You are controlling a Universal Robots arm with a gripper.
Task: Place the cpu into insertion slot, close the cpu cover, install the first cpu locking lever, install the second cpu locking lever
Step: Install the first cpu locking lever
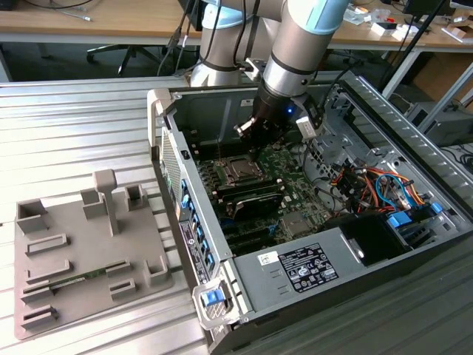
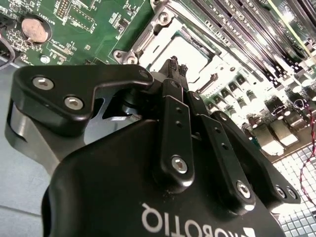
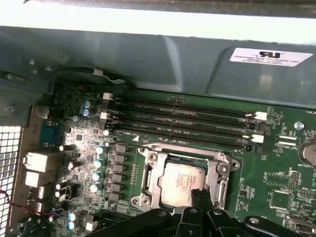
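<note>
Green motherboard [image 3: 261,170], first wrist view: cpu [image 3: 177,180] beneath end effector [image 3: 200,194]

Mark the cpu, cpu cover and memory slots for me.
cpu [image 3: 180,181], first wrist view, centre of its silvery top.
cpu cover [image 3: 155,175], first wrist view, frame strip beside the chip.
memory slots [image 3: 177,118], first wrist view, middle of one slot.

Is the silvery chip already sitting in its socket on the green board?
Yes, the first wrist view shows the cpu lying flat inside the insertion slot.
</note>
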